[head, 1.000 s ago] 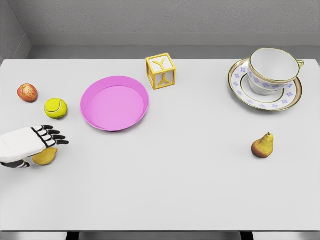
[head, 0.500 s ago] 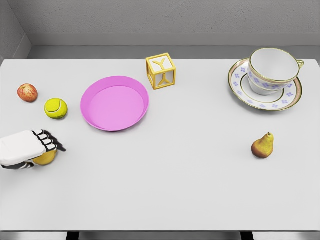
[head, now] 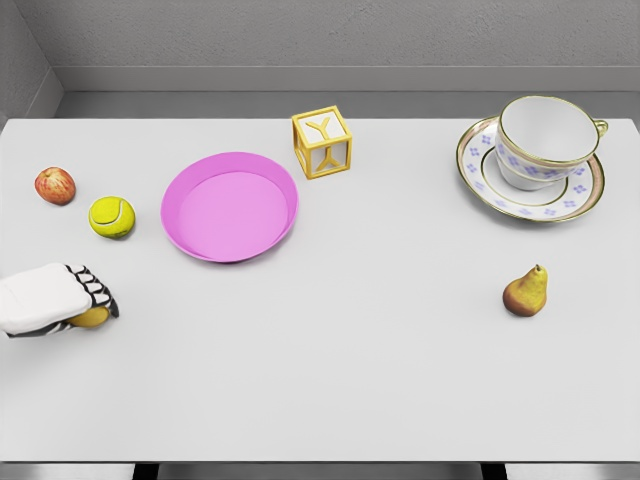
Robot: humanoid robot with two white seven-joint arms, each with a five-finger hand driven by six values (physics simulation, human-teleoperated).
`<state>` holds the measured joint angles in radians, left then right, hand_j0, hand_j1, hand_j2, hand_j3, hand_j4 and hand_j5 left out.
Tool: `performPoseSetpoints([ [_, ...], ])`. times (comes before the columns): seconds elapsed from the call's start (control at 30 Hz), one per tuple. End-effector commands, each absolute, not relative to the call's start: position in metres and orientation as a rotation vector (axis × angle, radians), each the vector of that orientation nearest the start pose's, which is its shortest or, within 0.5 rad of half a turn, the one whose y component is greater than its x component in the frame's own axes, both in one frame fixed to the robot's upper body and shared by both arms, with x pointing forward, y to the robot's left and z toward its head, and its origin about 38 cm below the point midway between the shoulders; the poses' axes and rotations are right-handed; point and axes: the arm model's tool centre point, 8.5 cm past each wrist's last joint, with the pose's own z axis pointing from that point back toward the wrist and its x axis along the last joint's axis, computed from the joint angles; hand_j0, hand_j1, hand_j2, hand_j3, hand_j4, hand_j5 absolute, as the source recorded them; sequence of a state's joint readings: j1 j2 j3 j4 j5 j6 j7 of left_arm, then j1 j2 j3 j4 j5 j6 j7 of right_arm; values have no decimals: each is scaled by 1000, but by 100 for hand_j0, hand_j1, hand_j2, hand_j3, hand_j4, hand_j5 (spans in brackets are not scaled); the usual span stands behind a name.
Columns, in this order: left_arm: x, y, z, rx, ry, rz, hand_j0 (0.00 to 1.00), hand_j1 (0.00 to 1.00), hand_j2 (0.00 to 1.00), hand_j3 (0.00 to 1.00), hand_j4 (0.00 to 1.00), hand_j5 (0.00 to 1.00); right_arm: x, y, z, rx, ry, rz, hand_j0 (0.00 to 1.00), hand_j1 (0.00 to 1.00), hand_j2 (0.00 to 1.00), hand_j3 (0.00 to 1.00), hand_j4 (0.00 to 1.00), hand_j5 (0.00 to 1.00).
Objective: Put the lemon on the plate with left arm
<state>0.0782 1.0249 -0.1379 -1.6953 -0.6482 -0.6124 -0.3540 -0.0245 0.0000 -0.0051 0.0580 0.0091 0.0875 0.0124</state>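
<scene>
At the table's left edge, my left hand (head: pixel 88 308) lies over the yellow lemon (head: pixel 90 318), its black-tipped fingers curled down around it. Only a small yellow patch of the lemon shows under the fingers. The lemon still rests on the table. The pink plate (head: pixel 272 225) sits up and to the right of the hand, left of the table's middle, with nothing on it. The right arm is out of view.
A yellow tennis ball (head: pixel 111 216) and a red apple (head: pixel 55 185) lie just above the hand. A yellow letter block (head: pixel 322 143) stands behind the plate. A cup (head: pixel 543 135) on a saucer (head: pixel 484 140) is far right, a pear (head: pixel 526 291) below it.
The left hand's fingers went from spread above the lemon to curled down over it, and the hand drew slightly left, covering most of the fruit.
</scene>
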Motion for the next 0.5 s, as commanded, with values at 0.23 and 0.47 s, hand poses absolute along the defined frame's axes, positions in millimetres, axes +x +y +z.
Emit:
performPoseSetpoints([
  [0.23, 312, 391, 158, 524, -1174, -2139, 49, 49, 49, 49, 49, 49, -13, -270, -260, -75, 121, -1, 100, 100, 100, 100, 100, 100],
  [0.47, 312, 382, 166, 522, -1223, -2138, 43, 43, 43, 43, 43, 43, -13, -270, -260, -73, 121, -2, 100, 100, 100, 100, 100, 100],
])
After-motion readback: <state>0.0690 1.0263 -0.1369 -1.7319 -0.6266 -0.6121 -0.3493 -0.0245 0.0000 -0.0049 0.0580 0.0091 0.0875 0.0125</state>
